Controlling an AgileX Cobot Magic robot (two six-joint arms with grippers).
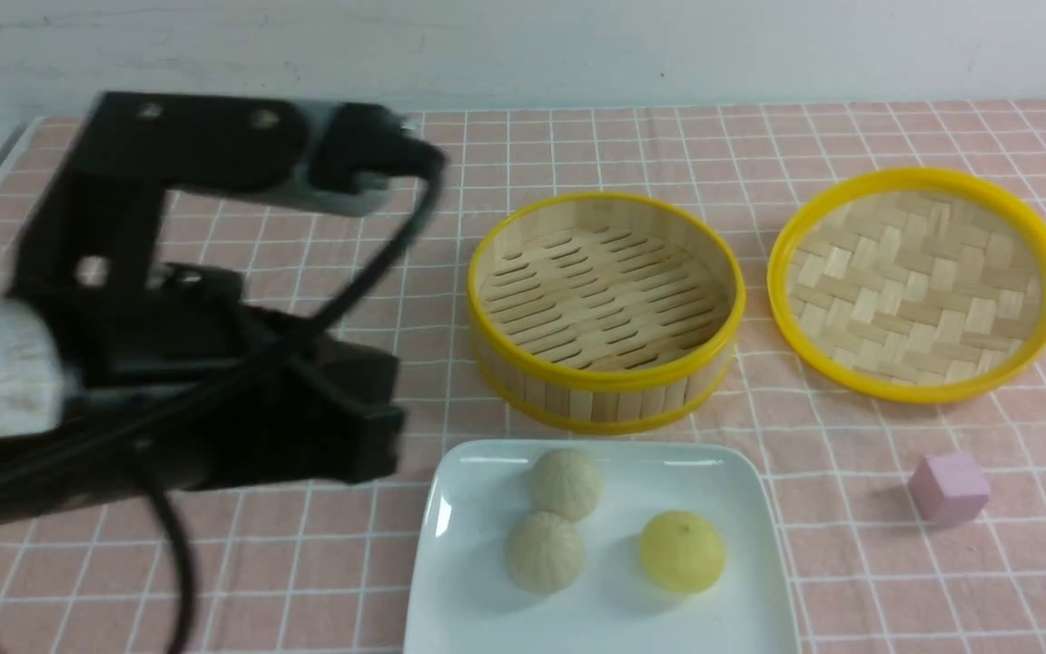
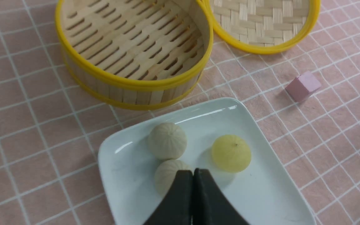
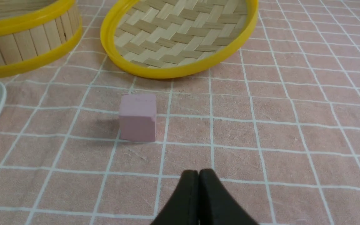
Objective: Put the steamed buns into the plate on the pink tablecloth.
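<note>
All three steamed buns (image 1: 609, 525) sit in the plate (image 1: 750, 509); steamer (image 1: 605, 309) empty. Your left claw (image 2: 193, 175) and right claw (image 3: 198, 176) are closed, holding nothing — job looks done.

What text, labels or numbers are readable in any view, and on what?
None readable. The white band on the left arm is blurred; whether it carries print cannot be told. The plate, steamer basket, woven lid and pink cube show no markings.
</note>
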